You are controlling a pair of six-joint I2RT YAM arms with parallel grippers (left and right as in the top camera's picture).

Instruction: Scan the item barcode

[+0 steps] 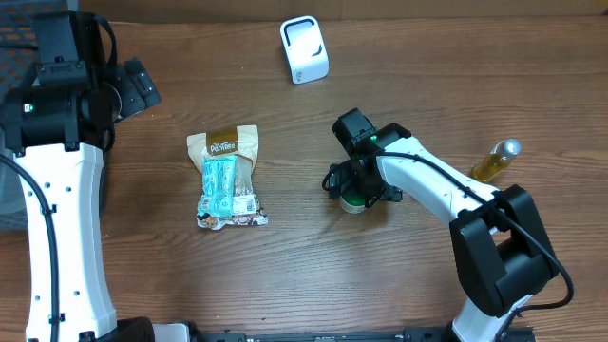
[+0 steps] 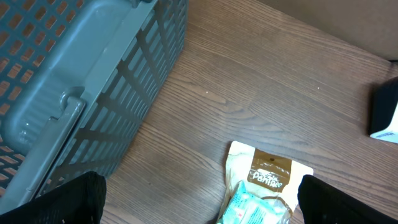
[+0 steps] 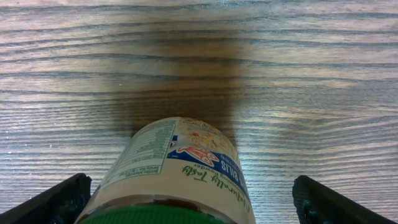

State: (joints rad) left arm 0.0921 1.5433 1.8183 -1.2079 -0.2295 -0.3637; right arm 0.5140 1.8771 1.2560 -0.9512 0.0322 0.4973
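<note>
A: Right gripper (image 3: 196, 200)?
B: Spread wide, one finger either side of the green-lidded jar (image 1: 352, 200).
A: Jar's location?
B: On the table (image 1: 427, 76), right of centre, nearer than the scanner (image 1: 304, 49).
A: Left gripper (image 2: 208, 199)?
B: Spread, far left.

A brown wood-grain table (image 1: 427, 85) fills nearly everything I can see, evenly lit from above. A blue-grey slatted plastic basket (image 2: 81, 74) stands on it at the left side. A soft dark shadow (image 3: 180, 81) lies across the grain. Beyond the far edge runs a tan strip (image 1: 190, 8), possibly floor.
</note>
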